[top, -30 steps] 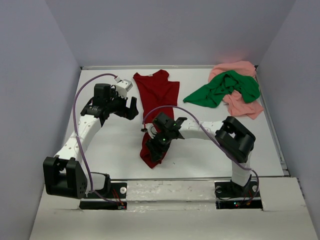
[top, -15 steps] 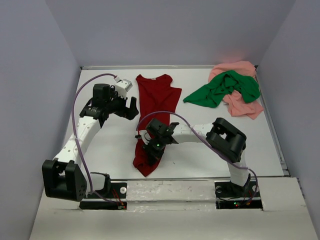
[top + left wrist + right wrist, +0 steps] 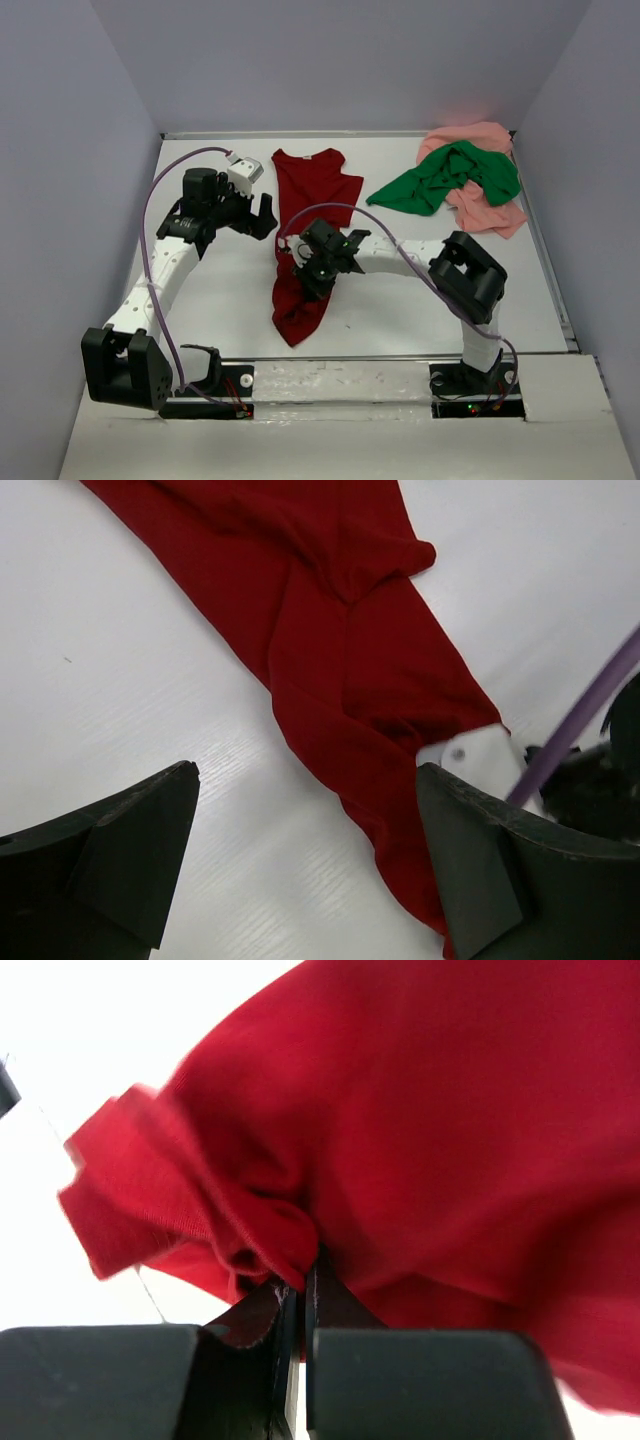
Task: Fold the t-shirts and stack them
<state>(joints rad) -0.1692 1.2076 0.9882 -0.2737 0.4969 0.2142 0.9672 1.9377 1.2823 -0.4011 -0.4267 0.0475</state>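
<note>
at the middle of the counter (image 3: 220, 300): dark red t-shirt (image 3: 312, 190) lies as a long narrow strip from 12 o'clock down to 6 o'clock, its sides already folded in and its lower end bunched.
right hand (image 3: 300, 1290): a second ago it stood partly open over the strip's lower half; now it is clamped tight on a small ruck of red cloth, with fabric draped over it.
shift: since the pinch this hand has drawn back a little toward 12 o'clock, and the shirt's 6 o'clock end has slid with it.
left hand (image 3: 262, 212): spread wide and holding nothing, hovering just at 9 o'clock of the shirt's upper half, much as a second ago.
other t-shirts: bright green t-shirt (image 3: 450, 175) lies crumpled across the pale salmon pink t-shirt (image 3: 480, 215) at 2 o'clock, well apart from both hands.
meaning: the grasp looks secured, so the red shirt's lower end can now be lifted and folded up toward 12 o'clock; the shirt is only folded lengthwise and nothing is stacked yet, so the task seems near its start.
risk: a pinch on a ruck may catch only one layer, so the cloth could twist instead of folding.
</note>
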